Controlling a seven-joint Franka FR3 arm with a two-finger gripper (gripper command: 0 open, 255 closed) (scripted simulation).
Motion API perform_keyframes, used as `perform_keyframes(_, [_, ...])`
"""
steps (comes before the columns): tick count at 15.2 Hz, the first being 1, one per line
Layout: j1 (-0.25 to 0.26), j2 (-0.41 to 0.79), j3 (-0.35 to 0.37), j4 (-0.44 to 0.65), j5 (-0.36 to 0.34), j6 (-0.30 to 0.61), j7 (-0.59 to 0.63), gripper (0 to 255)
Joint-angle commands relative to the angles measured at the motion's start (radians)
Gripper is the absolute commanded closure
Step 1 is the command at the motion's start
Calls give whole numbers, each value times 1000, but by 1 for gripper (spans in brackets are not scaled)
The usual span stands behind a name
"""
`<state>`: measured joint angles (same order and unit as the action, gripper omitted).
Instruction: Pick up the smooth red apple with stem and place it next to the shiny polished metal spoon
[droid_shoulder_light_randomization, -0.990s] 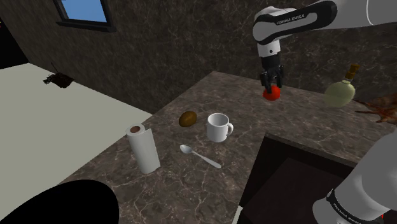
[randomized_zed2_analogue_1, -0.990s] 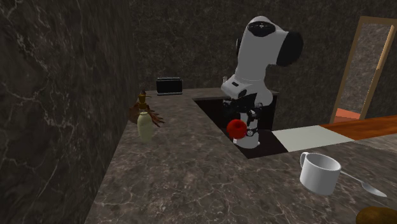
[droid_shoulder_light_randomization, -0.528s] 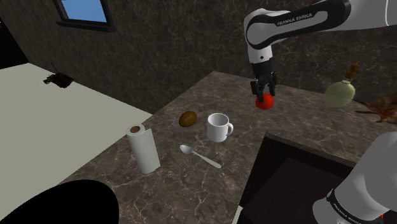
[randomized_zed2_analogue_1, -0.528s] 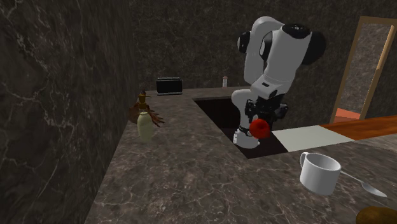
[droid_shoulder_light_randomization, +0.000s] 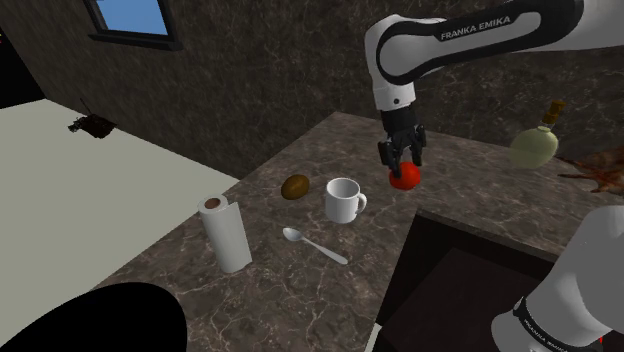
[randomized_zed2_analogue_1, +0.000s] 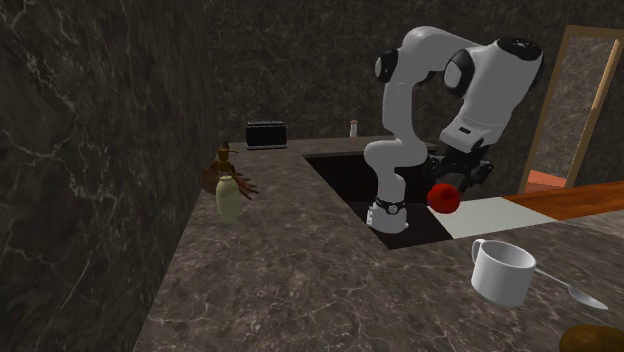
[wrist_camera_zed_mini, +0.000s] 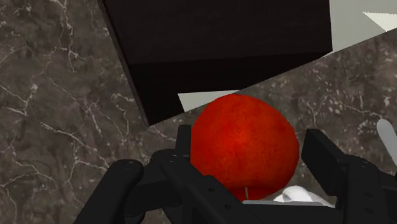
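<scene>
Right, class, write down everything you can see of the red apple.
The apple is round, deep red, faintly mottled and smooth-skinned. The black gripper clasps it between its fingers, holding it in the air above the dark marbled countertop, clear of the white mug. Nothing else touches it.

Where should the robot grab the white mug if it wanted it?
Probably the rim, from straight above: the mug stands upright with its mouth open, so one finger can go inside and one outside the thin wall. Pick the side away from the handle, which sticks out toward the shoulder view's right.
</scene>
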<state>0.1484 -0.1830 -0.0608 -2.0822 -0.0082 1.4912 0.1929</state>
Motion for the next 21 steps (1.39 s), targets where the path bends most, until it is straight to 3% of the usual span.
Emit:
perform_keyframes(1, [26, -7, 32, -10, 28, 4, 54, 255])
perform_keyframes(9, [117, 8, 145, 4, 126, 16, 239, 255])
perform_keyframes(17, [211, 92, 259, 93, 207, 40, 434, 255])
perform_keyframes(21, [212, 102, 261, 50, 207, 93, 427, 255])
